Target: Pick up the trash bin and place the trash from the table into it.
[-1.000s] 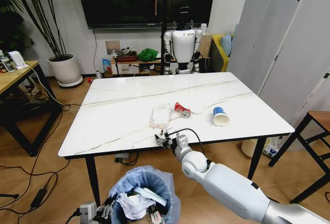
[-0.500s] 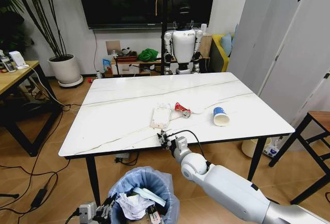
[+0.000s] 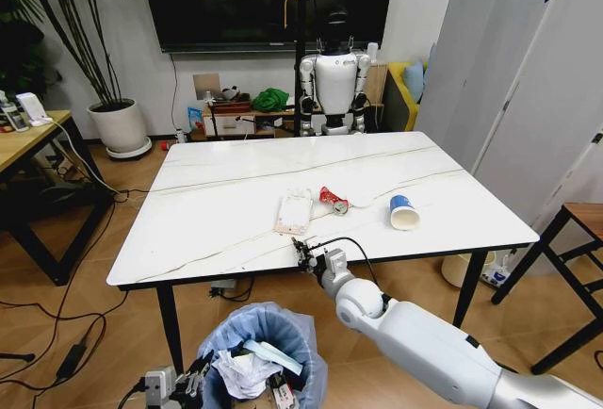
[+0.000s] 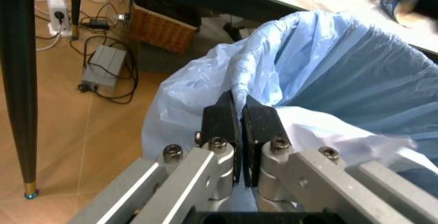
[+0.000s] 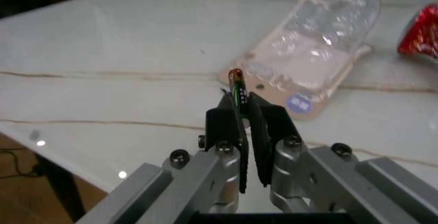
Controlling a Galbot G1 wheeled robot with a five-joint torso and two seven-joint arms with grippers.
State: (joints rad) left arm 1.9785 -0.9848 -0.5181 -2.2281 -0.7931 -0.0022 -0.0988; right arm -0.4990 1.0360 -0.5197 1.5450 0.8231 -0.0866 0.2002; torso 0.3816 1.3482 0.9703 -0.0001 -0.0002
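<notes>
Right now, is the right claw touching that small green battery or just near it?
Touching. The right wrist view shows the right claw shut on the small green battery, its tip sticking out above the pads, over the table.

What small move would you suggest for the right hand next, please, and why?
Probably carry it back off the table edge and down over the trash bin. The right hand is shut on a small battery above the tabletop near the clear plastic pack, while the left hand pinches the bin's blue bag rim, holding it below the near edge.

White veined table [image 3: 226, 202], light blue bin liner [image 3: 247, 330], red can [image 3: 332, 199]
</notes>
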